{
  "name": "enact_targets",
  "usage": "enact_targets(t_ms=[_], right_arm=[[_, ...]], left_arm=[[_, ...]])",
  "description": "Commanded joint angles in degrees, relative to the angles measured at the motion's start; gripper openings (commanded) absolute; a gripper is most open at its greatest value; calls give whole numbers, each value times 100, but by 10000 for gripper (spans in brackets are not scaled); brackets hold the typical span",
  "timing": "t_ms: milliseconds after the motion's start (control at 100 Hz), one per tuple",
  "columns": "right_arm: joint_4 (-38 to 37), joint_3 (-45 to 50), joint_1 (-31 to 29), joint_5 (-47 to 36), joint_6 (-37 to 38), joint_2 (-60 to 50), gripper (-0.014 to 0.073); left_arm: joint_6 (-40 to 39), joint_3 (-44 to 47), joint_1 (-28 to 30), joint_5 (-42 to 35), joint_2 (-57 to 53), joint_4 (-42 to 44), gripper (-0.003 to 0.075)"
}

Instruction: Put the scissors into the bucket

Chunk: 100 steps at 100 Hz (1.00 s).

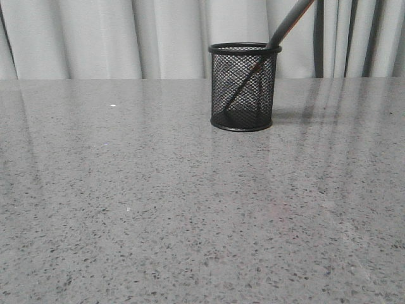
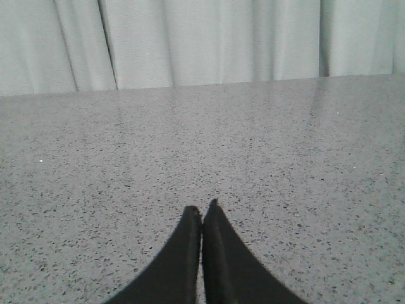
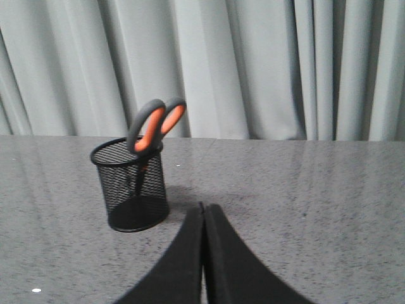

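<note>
I see the scissors (image 3: 155,125) standing in the bucket (image 3: 131,185), blades down, handles poking out and leaning on the rim. The bucket sits on the worktop (image 1: 158,209) near the curtain (image 1: 95,38). My right gripper (image 3: 202,209) is pressed closed and holds nothing; my left gripper (image 2: 202,209) is closed too, away over bare worktop. I think a bump from the right arm could tip the top-heavy bucket over.
</note>
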Motion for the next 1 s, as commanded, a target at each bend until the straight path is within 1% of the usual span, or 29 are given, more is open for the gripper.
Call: enact_targets(t_ms=[0,80,130,250,320,380,410,430,570,700,780,990], right_arm=[[-385,42,-36,-777,-4,61,-66],[-703,370,-64,-1291,136,62,-66],[-838,621,-156,-1501,385,50,-66],[-1180,1160,-506,-1497,1029,-134,-66],[-1422,1381,-584,-1461,1222,-358,-66],[-1434,1528,-584,-1386,1221,-579,-66],[-1434,1516,-584,-943,1245,-704,-66],[-1434,1516,-584,-807,1245,-792,-66],[-1477,1516,-593,-134,1260,-786,-66],[-1686,1516,-593,-333,1260,-786,-66],[-1684,1516,-593,-493,1260,-786,-66],[-1684,1516,-593,-519,1260,-786,-66]], left_arm=[[-58,157,24,-405,-141,-12,-21],[-58,157,24,-405,-141,-12,-21],[-58,157,24,-405,-141,-12,-21],[-58,157,24,-405,-141,-12,-21],[-58,157,24,-405,-141,-12,-21],[-58,157,24,-405,-141,-12,-21],[-58,157,24,-405,-141,-12,-21],[-58,157,24,-405,-141,-12,-21],[-58,157,24,-405,-141,-12,-21],[-58,157,24,-405,-141,-12,-21],[-58,157,24,-405,-141,-12,-21],[-58,157,24,-405,-141,-12,-21]])
